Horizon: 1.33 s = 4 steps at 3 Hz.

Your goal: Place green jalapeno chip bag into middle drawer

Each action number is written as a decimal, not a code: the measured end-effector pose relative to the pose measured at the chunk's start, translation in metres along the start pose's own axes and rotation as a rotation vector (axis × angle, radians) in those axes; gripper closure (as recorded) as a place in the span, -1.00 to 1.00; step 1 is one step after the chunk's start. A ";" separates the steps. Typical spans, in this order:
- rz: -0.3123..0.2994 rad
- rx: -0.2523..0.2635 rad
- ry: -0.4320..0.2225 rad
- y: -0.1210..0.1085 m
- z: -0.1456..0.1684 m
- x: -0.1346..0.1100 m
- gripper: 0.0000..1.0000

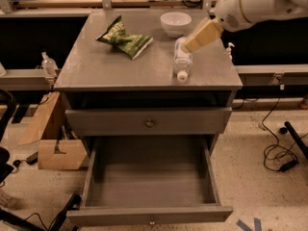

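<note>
So, the crinkly foil green jalapeno chip bag (124, 38) lies flat left of the clear plastic bottle (182, 60), with its long axis diagonal, far-left to near-right. The tan wedge-shaped gripper (202, 35) hovers over the bottle's far end; can't tell its grip state. The boxy grey middle drawer (151, 214) is open below the bottle.

A speckled pale floor (260, 186) carries black cables (276, 153) at right, with a cardboard box (60, 153) at left. The claw (195, 41) hovers over the grey tabletop (96, 66).
</note>
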<state>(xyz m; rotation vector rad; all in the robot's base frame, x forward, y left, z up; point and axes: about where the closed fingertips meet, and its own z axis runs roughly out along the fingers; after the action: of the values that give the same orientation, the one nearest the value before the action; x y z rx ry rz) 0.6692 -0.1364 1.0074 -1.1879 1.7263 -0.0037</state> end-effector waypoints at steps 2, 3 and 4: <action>-0.054 -0.091 -0.110 -0.023 0.134 -0.075 -1.00; -0.054 -0.092 -0.109 -0.022 0.134 -0.074 -1.00; -0.050 -0.136 -0.118 -0.015 0.160 -0.075 -1.00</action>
<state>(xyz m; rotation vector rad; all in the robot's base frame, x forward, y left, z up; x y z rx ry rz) 0.7955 -0.0134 0.9881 -1.3042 1.6136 0.1525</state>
